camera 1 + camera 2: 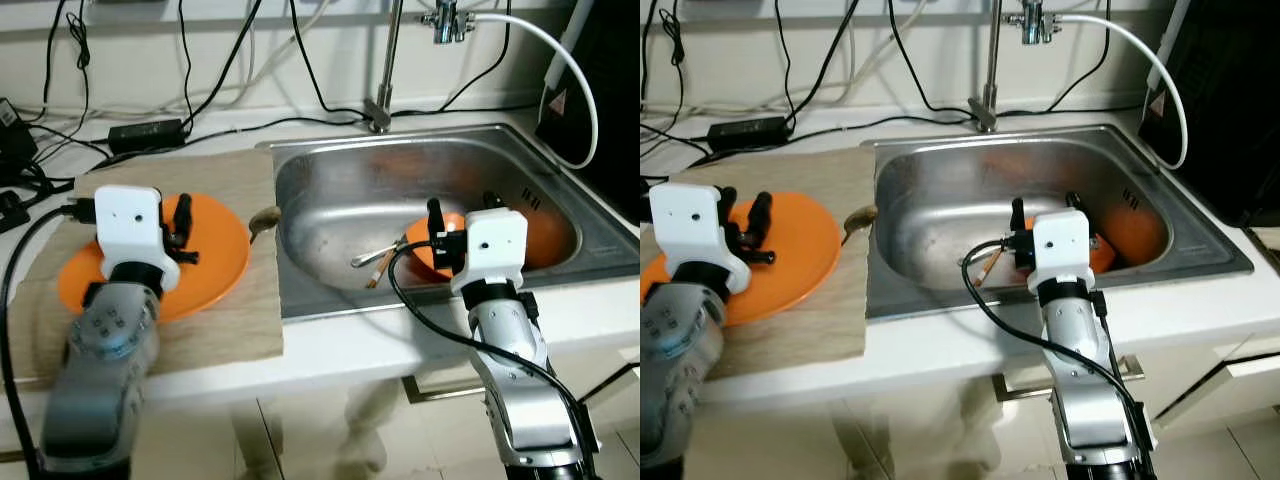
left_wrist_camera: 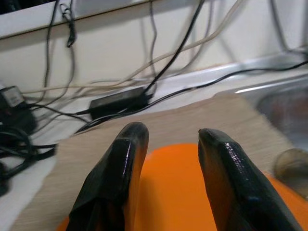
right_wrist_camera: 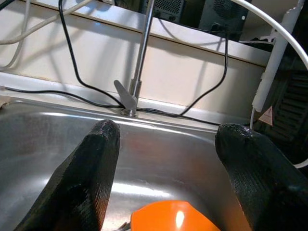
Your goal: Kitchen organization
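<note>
My right pincer is wide open and holds nothing, hanging over the sink with an orange bowl just under its fingers. My left pincer is a little open and empty, just above the orange plate on the wooden board. I think the plate is not done yet, and the bowl and the sticks beside it are still left to take out.

You face a white kitchen counter set against a pale wall, where black cables hang down and trail along the back ledge. A black power adapter lies there. A stainless steel sink is sunk into the counter, with a thin metal tap behind it. Below, you see light floor tiles.
</note>
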